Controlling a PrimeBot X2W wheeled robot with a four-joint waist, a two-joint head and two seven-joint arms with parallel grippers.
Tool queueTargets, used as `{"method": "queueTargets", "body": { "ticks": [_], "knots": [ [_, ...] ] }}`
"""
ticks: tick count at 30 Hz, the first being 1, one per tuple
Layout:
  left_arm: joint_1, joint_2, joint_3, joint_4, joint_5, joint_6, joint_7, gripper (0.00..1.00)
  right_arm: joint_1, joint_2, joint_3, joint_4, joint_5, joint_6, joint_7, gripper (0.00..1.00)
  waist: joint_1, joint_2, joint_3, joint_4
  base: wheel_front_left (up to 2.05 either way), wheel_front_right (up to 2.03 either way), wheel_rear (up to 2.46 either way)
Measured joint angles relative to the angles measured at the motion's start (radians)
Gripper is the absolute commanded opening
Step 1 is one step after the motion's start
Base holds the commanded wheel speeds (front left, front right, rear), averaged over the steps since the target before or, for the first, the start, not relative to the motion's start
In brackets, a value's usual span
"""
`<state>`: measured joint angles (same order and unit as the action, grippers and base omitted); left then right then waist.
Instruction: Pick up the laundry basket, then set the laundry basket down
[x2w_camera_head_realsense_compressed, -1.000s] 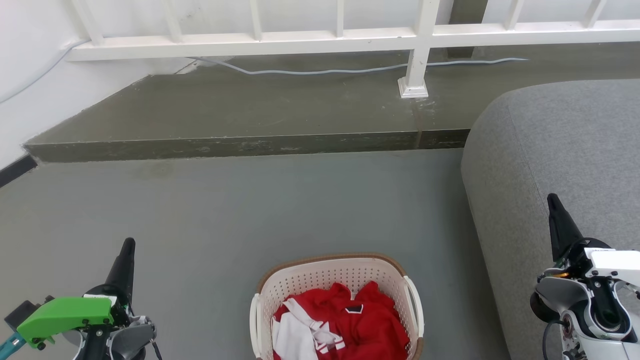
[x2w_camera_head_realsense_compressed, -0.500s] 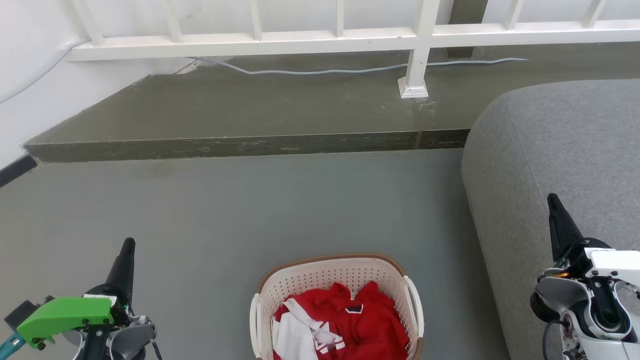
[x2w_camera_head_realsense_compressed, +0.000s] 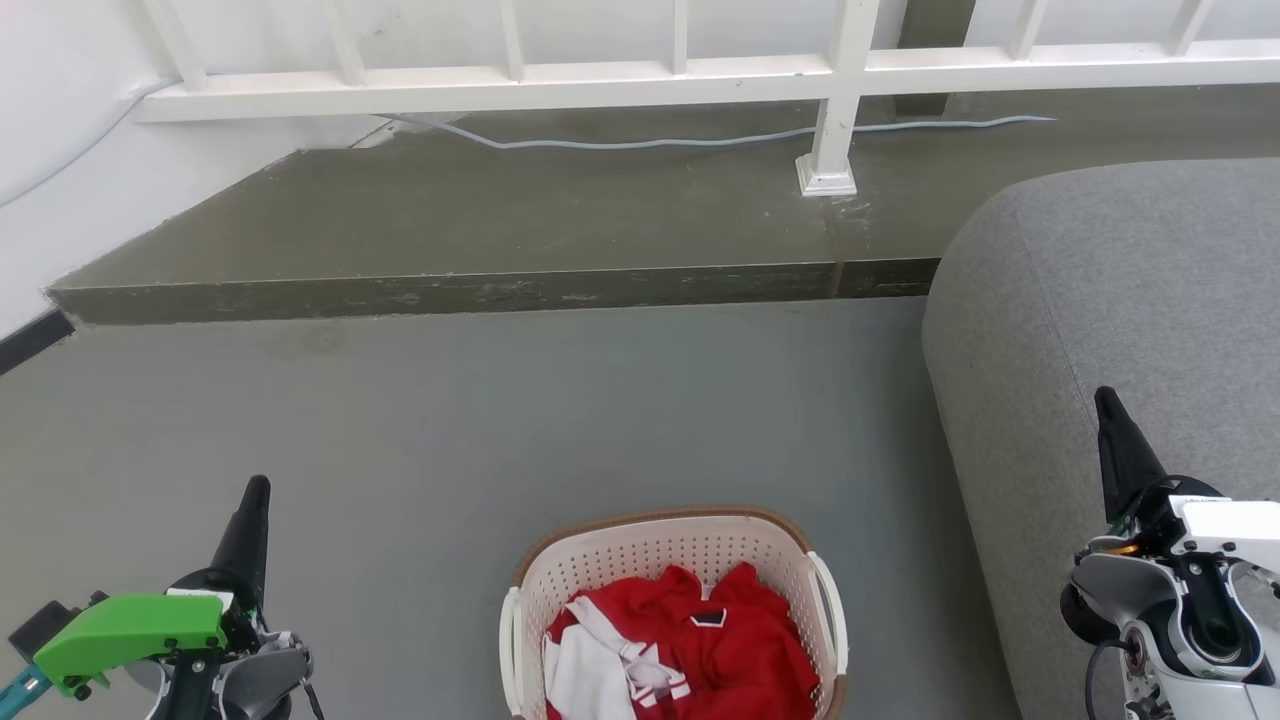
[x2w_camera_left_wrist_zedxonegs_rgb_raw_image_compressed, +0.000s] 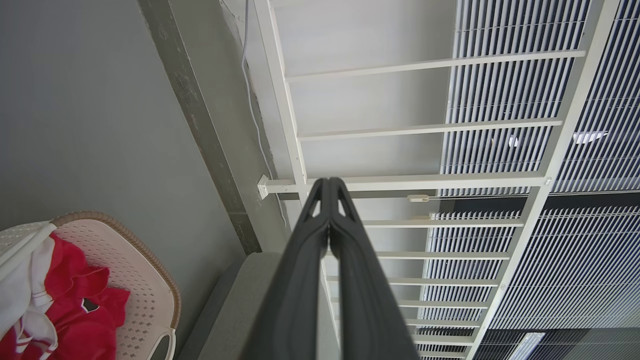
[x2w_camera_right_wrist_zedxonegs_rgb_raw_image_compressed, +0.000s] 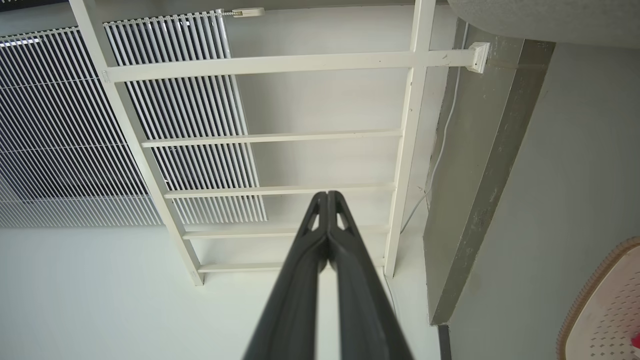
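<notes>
Basket (x2w_camera_head_realsense_compressed: 668, 560): cream perforated plastic, brown woven-look rim, white loop handles at both sides. Upright on grey floor, holding red-and-white clothing.

The left end effector (x2w_camera_head_realsense_compressed: 257, 490) has two long matte-black fingers (x2w_camera_left_wrist_zedxonegs_rgb_raw_image_compressed: 300, 280), each tapering to a point with a triangular cut-out near the tip. Its wrist carries a bright green cover (x2w_camera_head_realsense_compressed: 130, 628) with black screws (x2w_camera_head_realsense_compressed: 74, 687), a teal part (x2w_camera_head_realsense_compressed: 18, 687) and a rounded grey housing (x2w_camera_head_realsense_compressed: 255, 680). The right end effector (x2w_camera_head_realsense_compressed: 1106, 402) has matching fingers. Its wrist has a white casing (x2w_camera_head_realsense_compressed: 1225, 522), a small orange light (x2w_camera_head_realsense_compressed: 1122, 549) and a black cable (x2w_camera_head_realsense_compressed: 1093, 685).
</notes>
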<state>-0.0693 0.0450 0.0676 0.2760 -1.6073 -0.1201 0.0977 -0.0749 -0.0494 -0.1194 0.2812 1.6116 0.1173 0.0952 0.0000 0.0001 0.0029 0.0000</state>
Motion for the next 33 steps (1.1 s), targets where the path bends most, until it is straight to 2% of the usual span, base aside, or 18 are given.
{"method": "queueTargets", "body": {
  "ticks": [33],
  "knots": [
    [0.0, 0.0, 0.001, 0.0, 0.0, 0.0, 0.004, 0.0, 0.0, 0.0, -0.001, 0.0, 0.0, 0.0, 0.002, 0.0, 0.0, 0.0, 0.0, 0.0, 0.0, 0.0, 0.0]
  ]
}}
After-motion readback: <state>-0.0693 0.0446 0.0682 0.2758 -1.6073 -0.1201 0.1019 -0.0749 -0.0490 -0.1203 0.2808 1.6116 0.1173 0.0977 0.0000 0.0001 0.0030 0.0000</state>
